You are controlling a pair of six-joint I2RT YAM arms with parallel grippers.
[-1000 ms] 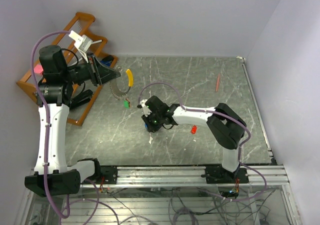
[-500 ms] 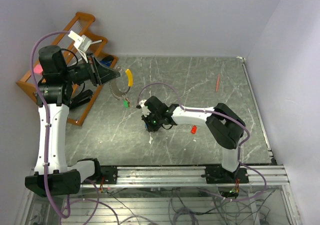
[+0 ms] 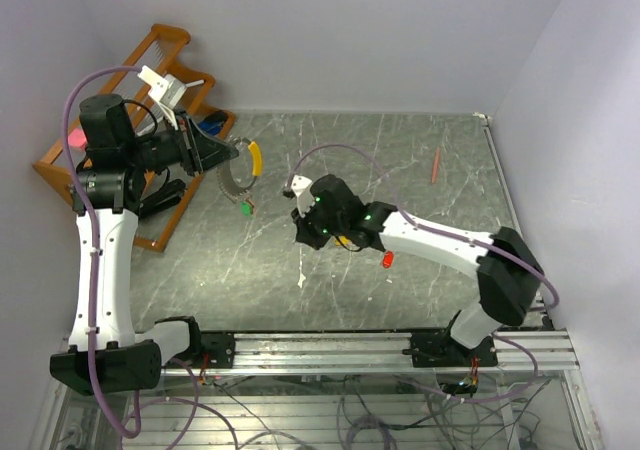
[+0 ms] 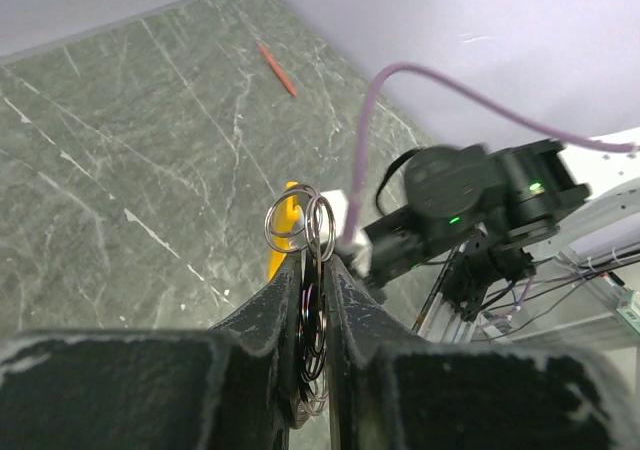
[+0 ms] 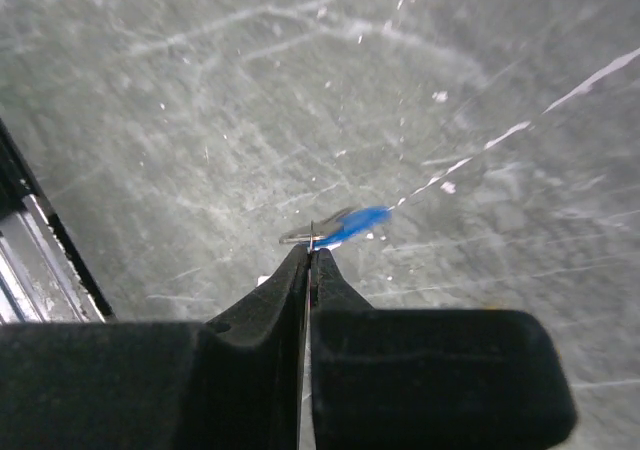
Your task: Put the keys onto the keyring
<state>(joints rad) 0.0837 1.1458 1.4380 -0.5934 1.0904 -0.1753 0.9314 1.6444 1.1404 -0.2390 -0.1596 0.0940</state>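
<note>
My left gripper (image 3: pixel 226 154) is shut on the keyring (image 4: pixel 305 223), several silvery rings pinched between the jaws above the table. The keyring's yellow banana piece (image 3: pixel 258 157) and chain (image 3: pixel 236 181) hang beside the gripper. A green key (image 3: pixel 247 208) sits at the chain's lower end; I cannot tell whether it is attached. My right gripper (image 3: pixel 303 232) is shut on the thin metal ring of the blue key (image 5: pixel 352 226), held above the table (image 3: pixel 400 150), right of and below the keyring. A red key (image 3: pixel 387 260) lies on the table. An orange-yellow key (image 3: pixel 345 240) shows under the right arm.
A wooden rack (image 3: pixel 160 45) stands at the back left, behind the left arm. A thin orange-red pencil (image 3: pixel 436 165) lies at the back right. A small white scrap (image 3: pixel 300 282) lies in front of the right gripper. The metal rail (image 3: pixel 330 345) runs along the near edge.
My right arm has lifted off the table with the blue key and its elbow has swung right. My left gripper and the keyring have hardly moved.
</note>
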